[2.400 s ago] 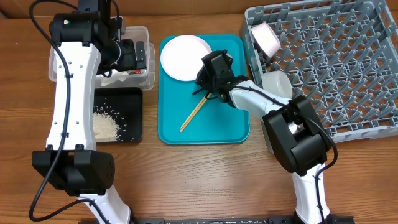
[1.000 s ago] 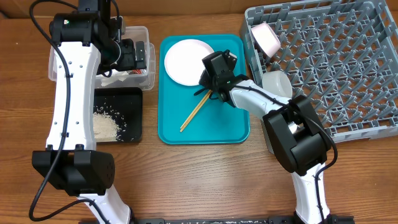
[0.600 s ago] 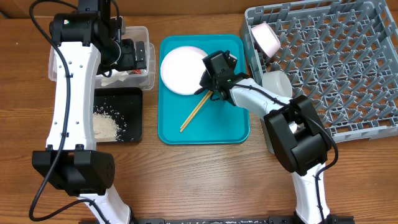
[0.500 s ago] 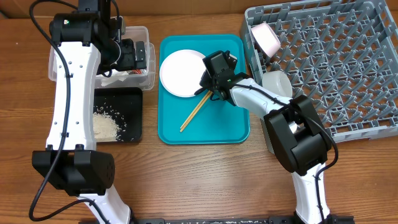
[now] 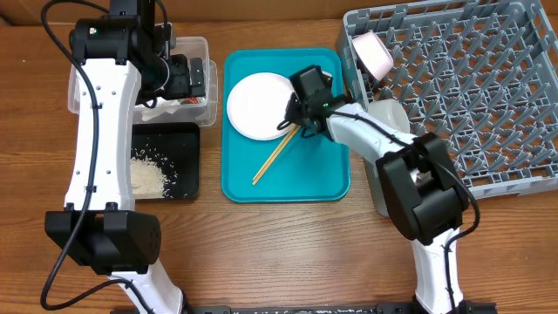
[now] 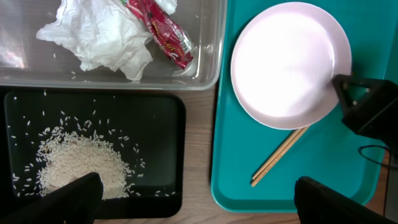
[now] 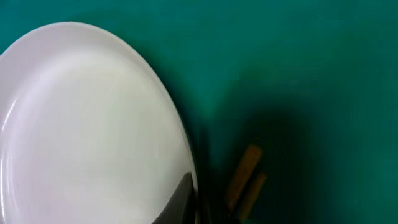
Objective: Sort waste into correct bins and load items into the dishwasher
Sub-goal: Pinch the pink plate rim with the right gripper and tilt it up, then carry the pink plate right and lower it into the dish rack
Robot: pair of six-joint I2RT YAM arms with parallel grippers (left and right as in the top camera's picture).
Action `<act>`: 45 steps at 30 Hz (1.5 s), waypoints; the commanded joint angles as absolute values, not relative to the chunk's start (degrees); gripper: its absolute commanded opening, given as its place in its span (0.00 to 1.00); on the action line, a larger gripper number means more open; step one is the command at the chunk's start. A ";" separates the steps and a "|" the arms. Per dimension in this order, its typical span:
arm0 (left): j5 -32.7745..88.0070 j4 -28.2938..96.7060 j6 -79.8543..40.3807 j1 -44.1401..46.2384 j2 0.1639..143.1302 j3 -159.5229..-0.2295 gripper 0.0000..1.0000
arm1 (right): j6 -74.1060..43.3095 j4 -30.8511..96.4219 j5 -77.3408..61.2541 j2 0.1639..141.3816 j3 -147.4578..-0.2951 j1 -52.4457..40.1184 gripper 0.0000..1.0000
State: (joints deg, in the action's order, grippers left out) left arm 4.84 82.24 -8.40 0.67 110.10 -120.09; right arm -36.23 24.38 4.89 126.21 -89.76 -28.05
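The round pale plate [image 5: 255,105] [image 6: 289,62] [image 7: 81,124] lies on the teal tray [image 5: 305,179]. My right gripper [image 5: 292,118] [image 7: 194,206] is shut on its right rim, with one dark finger [image 7: 181,200] on top of the edge. The chopsticks [image 5: 272,161] [image 6: 280,155] [image 7: 245,177] lie just beside that rim. My left gripper [image 5: 187,77] [image 6: 202,205] hangs open and holds nothing, over the clear tub [image 5: 202,48] and black tray [image 5: 187,166]. The napkin [image 6: 99,43] and red wrapper [image 6: 161,31] are in the tub. The rice [image 5: 148,174] [image 6: 74,165] is in the black tray.
The grey dish rack [image 5: 488,96] fills the right side, with a pale bowl [image 5: 375,52] at its left edge and another pale bowl [image 5: 390,118] just below it. The right arm's base stands in front of the rack. Bare wood table runs along the front.
My right gripper has closed on the plate's right rim and shifted slightly right. The plate slid a little on the teal tray. The left arm has stayed still.
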 commanded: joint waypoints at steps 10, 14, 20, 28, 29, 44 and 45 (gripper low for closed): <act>4.45 82.06 -7.27 0.86 109.75 -120.60 1.00 | -11.64 28.73 19.03 103.77 -96.51 -26.70 0.04; 4.45 82.06 -7.29 0.86 109.75 -120.60 1.00 | -2.26 31.07 33.45 98.56 -96.51 -26.48 0.04; 4.45 82.06 -7.29 0.86 109.75 -120.60 1.00 | 6.85 30.72 59.90 96.27 -96.49 -25.10 0.04; 4.45 82.06 -7.29 0.86 109.75 -120.60 1.00 | 21.65 20.62 60.31 97.56 -93.80 -17.08 0.04; 4.45 82.06 -7.29 0.86 109.75 -120.60 1.00 | 23.18 19.20 58.96 97.86 -93.36 -16.01 0.04; 4.45 82.04 -7.29 0.86 109.75 -120.60 1.00 | 42.02 6.28 47.62 107.48 -91.05 -9.23 0.04; 4.45 82.06 -7.29 0.86 109.75 -120.60 1.00 | 42.02 6.48 47.44 107.70 -91.05 -9.06 0.04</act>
State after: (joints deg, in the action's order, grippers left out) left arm 4.84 82.24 -8.40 0.67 110.10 -120.09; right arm 40.38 6.98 49.21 107.42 -91.26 -9.91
